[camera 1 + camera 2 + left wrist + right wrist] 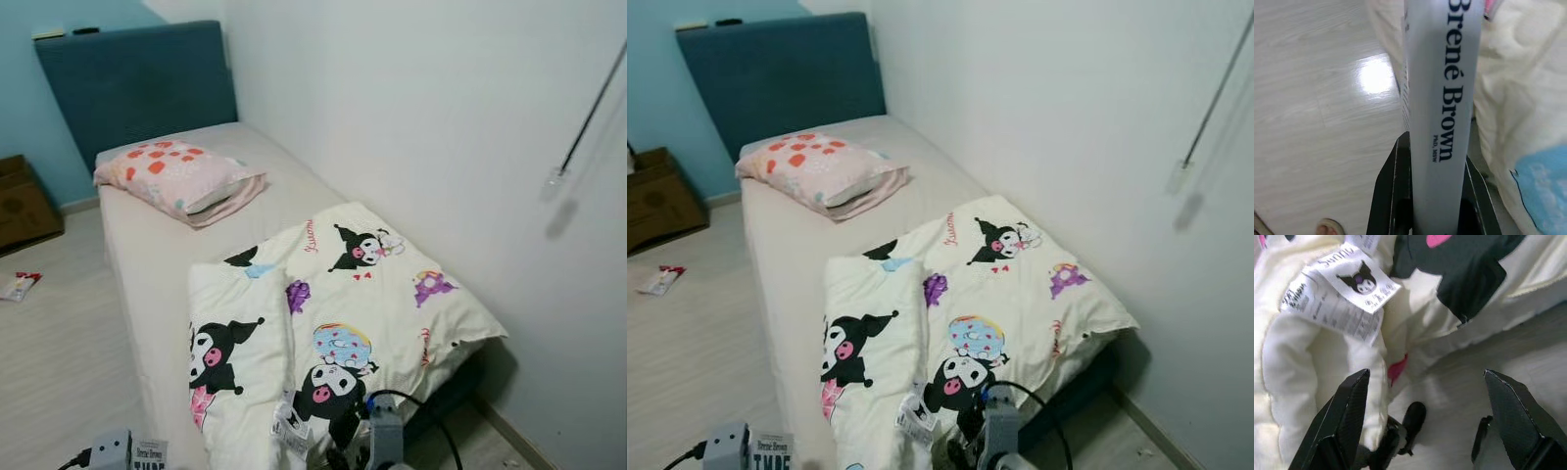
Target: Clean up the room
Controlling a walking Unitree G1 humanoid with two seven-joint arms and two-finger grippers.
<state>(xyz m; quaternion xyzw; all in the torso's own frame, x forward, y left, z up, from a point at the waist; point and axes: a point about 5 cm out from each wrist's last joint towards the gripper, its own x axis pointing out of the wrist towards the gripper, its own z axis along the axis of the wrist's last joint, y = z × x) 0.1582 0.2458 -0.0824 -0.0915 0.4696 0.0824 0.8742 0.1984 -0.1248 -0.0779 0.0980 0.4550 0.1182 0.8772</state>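
A grey-white book (1442,98) with "Brené Brown" printed on its spine stands between the black fingers (1396,196) of my left gripper (1435,166), which is shut on it. The book's top (149,455) shows low at the left beside the bed. My right gripper (1432,421) is open, its two fingers (1347,421) spread just off the hanging edge of a cream cartoon-print blanket (343,313), near its sewn care tag (1337,293). The blanket lies folded over the foot of the bed (157,255).
A pink pillow with red spots (181,176) lies at the bed's head, under a teal headboard (137,83). A white wall (441,117) runs along the bed's right side. On the wooden floor to the left lie a red-and-white packet (20,285) and a brown cardboard box.
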